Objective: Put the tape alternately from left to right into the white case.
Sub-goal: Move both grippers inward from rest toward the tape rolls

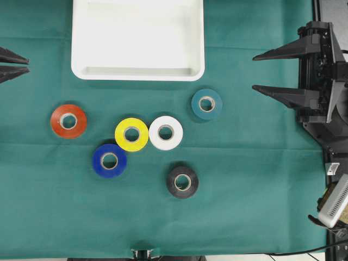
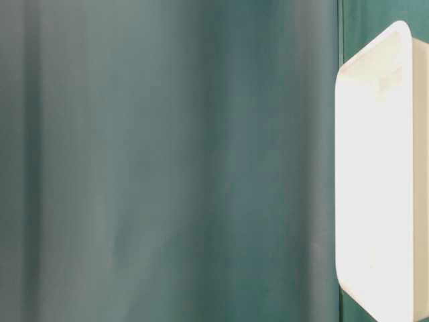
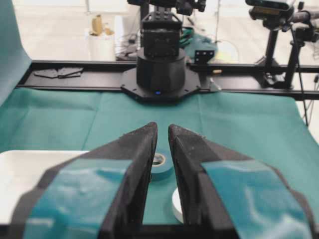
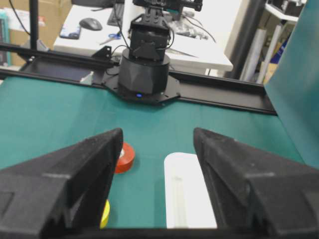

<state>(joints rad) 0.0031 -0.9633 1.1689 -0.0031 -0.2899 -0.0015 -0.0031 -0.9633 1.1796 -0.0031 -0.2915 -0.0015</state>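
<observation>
At left edge, slightly open left tool is cut off; right tool gapes, white case cropped.

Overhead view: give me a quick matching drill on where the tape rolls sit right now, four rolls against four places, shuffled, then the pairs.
Rolls:
1. red roll
2. teal roll
3. black roll
4. yellow roll

Places:
A. touching the white roll
B. farthest left on the cloth
C. nearest the white case
D. lowest in the picture

Pairs: 1-B, 2-C, 3-D, 4-A
</observation>
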